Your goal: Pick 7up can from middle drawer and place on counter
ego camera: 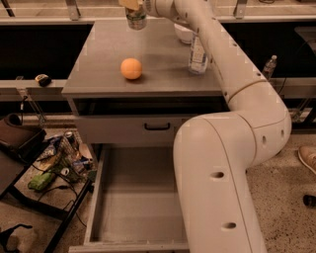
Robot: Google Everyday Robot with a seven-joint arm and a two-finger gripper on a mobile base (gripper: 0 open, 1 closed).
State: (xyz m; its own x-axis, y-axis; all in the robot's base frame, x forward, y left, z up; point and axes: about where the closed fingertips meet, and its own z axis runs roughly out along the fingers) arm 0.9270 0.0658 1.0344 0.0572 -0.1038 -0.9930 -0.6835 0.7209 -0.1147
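The 7up can (136, 21) is held upright over the counter (103, 54), left of its middle, and its base hangs well above the surface. The gripper (134, 5) sits directly on top of the can, touching its lid end and cut off by the upper edge of the view; it is clamped on the can. An orange ball (131, 68) lies nearer on the counter, well apart from the can. To the right stand a clear plastic bottle (198, 52) and a white bowl (183, 33), partly behind the arm (237, 74). Below, the middle drawer (138, 207) is pulled out.
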